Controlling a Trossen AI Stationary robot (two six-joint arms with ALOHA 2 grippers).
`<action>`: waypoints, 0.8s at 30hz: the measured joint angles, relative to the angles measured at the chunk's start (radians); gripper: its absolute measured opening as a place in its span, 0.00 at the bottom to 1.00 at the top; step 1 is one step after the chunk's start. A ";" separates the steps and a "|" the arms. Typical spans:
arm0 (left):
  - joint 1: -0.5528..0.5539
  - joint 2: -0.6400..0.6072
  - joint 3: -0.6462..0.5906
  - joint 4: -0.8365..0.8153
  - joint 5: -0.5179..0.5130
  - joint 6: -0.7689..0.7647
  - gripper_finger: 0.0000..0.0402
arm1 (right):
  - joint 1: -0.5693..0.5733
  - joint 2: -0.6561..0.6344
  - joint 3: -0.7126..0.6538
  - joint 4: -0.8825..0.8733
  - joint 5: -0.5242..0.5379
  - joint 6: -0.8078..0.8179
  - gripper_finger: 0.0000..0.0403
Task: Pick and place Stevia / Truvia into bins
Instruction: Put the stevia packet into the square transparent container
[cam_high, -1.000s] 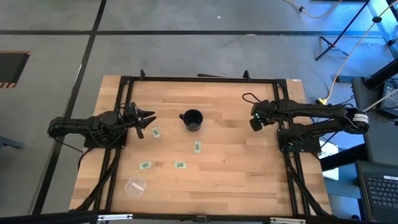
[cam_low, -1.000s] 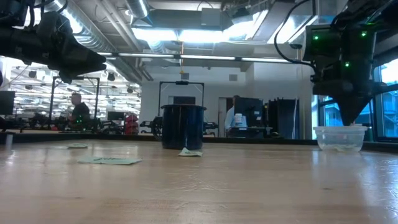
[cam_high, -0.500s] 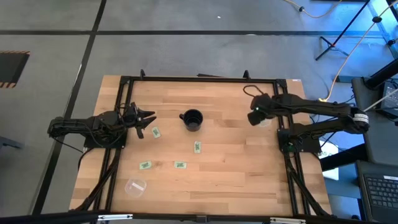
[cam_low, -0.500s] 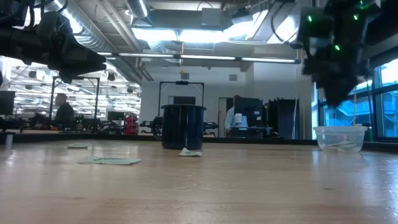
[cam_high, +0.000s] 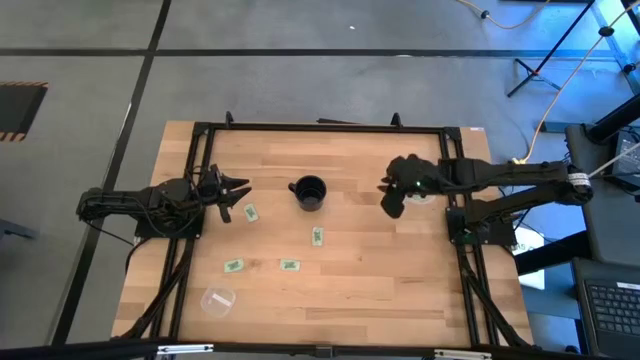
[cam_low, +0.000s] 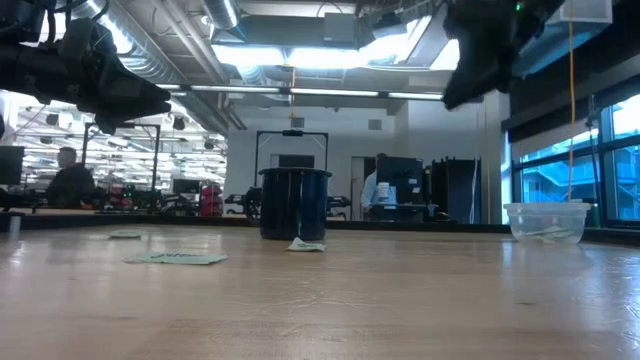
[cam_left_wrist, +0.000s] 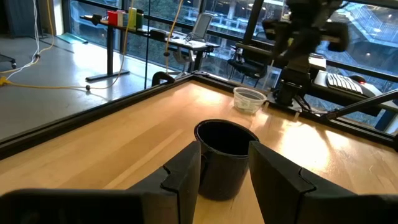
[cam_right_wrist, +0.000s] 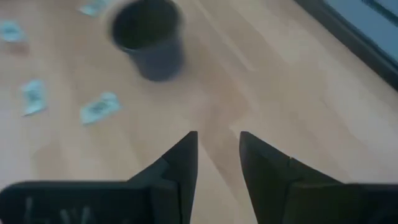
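You have four packets (cam_high: 287, 266) loose on the table (cam_high: 350, 300) in front of the cup (cam_high: 309, 192), a clear bin (cam_high: 217, 299) near the front left corner, and a second bin (cam_low: 545, 222) at the right edge with something pale in it that is hard to make out. The right gripper (cam_high: 392, 200) hangs above bare wood between cup and that bin, fingers (cam_right_wrist: 180, 163) parted and holding nothing. The left gripper (cam_high: 237, 190) waits left of the cup, fingers (cam_left_wrist: 185, 172) apart.

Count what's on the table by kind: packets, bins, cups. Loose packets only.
Packets loose on the table: 4
Bins: 2
Black cup: 1
Total: 7
The bin on the right arm's side holds something pale, but its contents cannot be counted.
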 joint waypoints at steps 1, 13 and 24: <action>0.000 0.000 0.000 0.000 0.000 0.000 0.32 | 0.019 0.000 0.000 0.021 0.000 -0.002 0.30; 0.000 0.000 0.000 0.042 -0.060 0.006 0.32 | 0.081 0.000 0.000 0.058 0.003 -0.068 0.30; 0.000 0.000 0.000 0.043 -0.047 -0.042 0.32 | 0.081 0.011 -0.002 0.103 0.004 -0.178 0.30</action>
